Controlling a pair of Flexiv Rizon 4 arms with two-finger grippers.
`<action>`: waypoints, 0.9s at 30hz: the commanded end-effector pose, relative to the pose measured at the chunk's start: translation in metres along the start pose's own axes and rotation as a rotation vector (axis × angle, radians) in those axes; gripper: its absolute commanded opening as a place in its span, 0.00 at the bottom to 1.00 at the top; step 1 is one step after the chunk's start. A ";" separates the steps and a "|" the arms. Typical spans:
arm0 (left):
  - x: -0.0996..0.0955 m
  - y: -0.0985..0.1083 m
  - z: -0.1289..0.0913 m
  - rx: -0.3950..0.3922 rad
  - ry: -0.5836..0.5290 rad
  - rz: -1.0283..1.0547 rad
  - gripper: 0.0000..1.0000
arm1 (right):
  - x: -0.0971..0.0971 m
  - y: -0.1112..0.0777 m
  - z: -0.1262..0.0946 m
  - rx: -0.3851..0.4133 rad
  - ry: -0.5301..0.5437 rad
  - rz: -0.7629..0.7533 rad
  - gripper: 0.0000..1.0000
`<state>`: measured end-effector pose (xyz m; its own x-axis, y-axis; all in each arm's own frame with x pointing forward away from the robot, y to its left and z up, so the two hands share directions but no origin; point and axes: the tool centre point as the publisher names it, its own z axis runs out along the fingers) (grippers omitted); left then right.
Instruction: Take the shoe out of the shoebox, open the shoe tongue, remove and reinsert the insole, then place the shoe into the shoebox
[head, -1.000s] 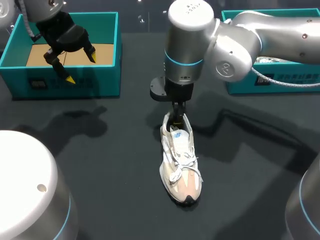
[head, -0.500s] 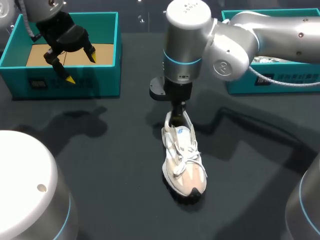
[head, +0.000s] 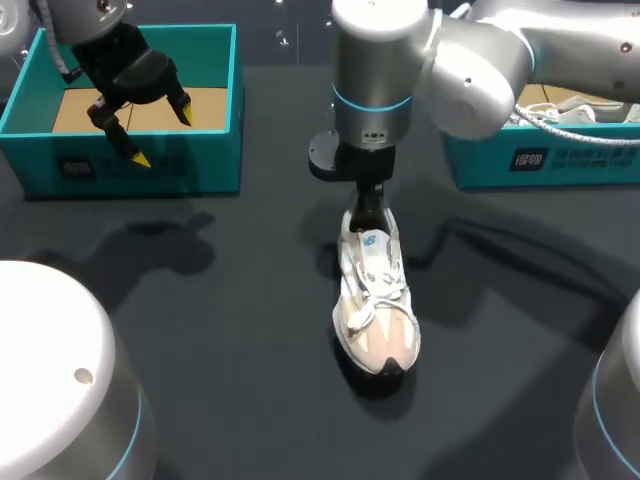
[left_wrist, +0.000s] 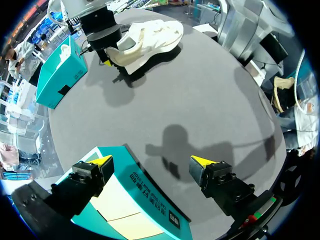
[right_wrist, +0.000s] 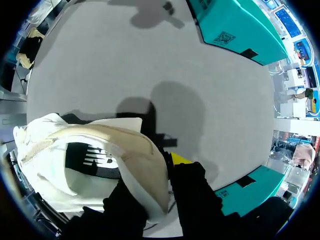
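Right jaws are clamped on the heel collar of the shoe (head: 375, 310), with a finger on each side of it. Left jaws stand wide apart and nothing lies between them.

Your dark bench (head: 220, 330) carries everything but the shoe. Your right arm (head: 430, 70) comes in from the right and stands over the middle of the bench, its wrist pointing down at the heel. Your left arm (head: 105, 35) hangs over the far left corner, above the teal box (head: 205, 165) there, whose open top shows a brown cardboard floor. A second teal box (head: 560, 165) sits at the far right, partly hidden by the right arm.

The shoe is white and beige with white laces. It is held just above the middle of the bench, well apart from both boxes, with its toe pointing near and its heel far. Its sole does not rest on the bench.
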<state>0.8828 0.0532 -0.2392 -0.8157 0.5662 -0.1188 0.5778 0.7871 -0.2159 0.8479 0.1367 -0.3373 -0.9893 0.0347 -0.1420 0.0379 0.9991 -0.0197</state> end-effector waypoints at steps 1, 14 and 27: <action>0.001 0.000 0.000 -0.001 0.001 0.001 1.00 | -0.010 -0.025 -0.061 0.012 -0.035 0.001 0.00; 0.001 0.000 0.000 -0.001 0.001 0.001 1.00 | -0.020 -0.033 -0.078 0.047 -0.054 0.061 0.00; 0.001 0.000 0.000 -0.001 0.001 0.001 1.00 | -0.045 -0.083 -0.125 0.099 -0.090 0.121 0.00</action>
<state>0.8828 0.0532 -0.2392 -0.8156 0.5662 -0.1187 0.5778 0.7871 -0.2159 0.8751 0.0746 -0.2320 -0.9594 0.1508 -0.2383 0.1796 0.9783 -0.1038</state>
